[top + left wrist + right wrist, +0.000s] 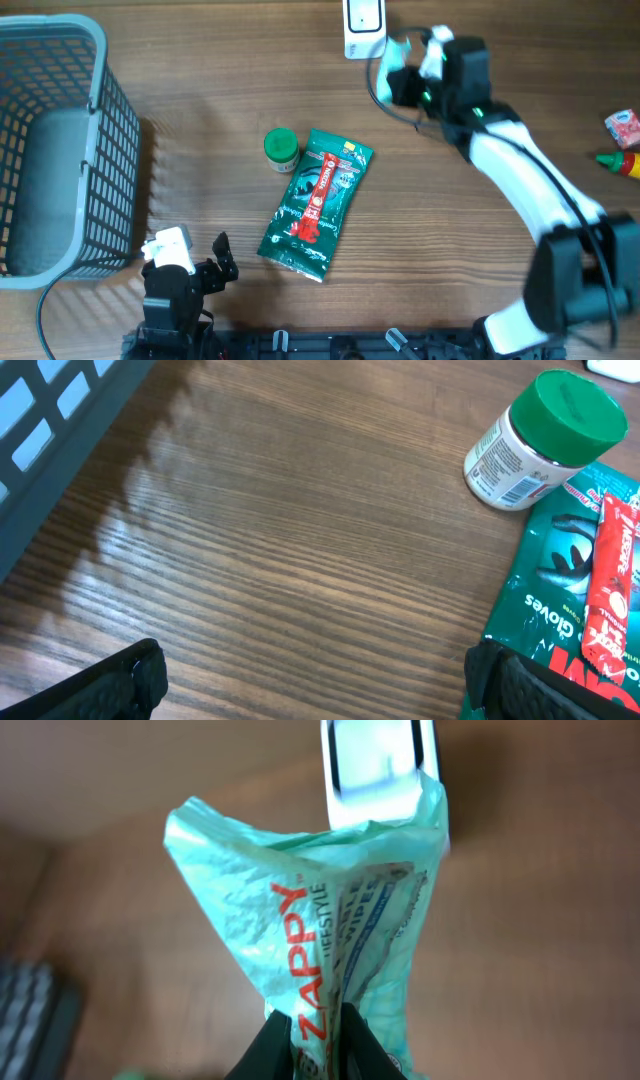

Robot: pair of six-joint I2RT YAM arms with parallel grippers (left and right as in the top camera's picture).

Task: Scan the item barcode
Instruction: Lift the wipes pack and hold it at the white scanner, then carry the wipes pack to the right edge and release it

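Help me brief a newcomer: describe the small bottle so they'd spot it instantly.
Start at the grey basket on the left, then look right to the dark green pouch lying in the middle. Beside its far left corner stands the small bottle: round, white-labelled, bright green cap.

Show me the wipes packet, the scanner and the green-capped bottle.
wipes packet [305, 920], right wrist view, front face beside the red lettering
scanner [363, 28], overhead view, white body
green-capped bottle [562, 422], left wrist view, green cap

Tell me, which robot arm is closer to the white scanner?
Right. The right fingers hold a crinkly pale-green wipes packet right beside the white plastic scanner; the left fingers sit open far off, by the grey plastic basket.
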